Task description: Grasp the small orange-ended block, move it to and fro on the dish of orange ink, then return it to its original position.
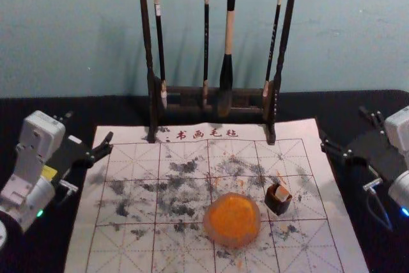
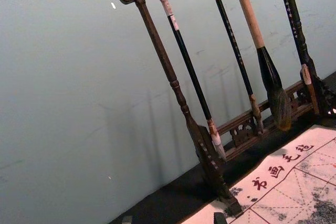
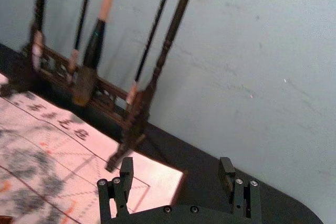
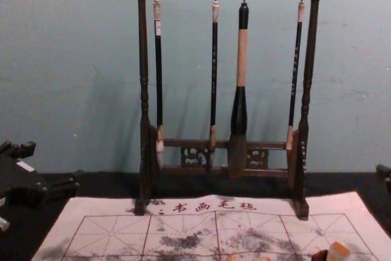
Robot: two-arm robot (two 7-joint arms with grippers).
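Block [image 1: 282,192] with orange end is seated in small dark holder [image 1: 277,206] on mat [image 1: 83,257], right of dish of orange ink [image 1: 232,220]. Right gripper [image 3: 176,163] is poised by mat's right edge, fingers spread, nothing gripped; left gripper [image 1: 90,126] is parked by left edge, open, empty. Grasp is judged next: right gripper to be brought over holder, lowered, closed on block without holder being tipped.
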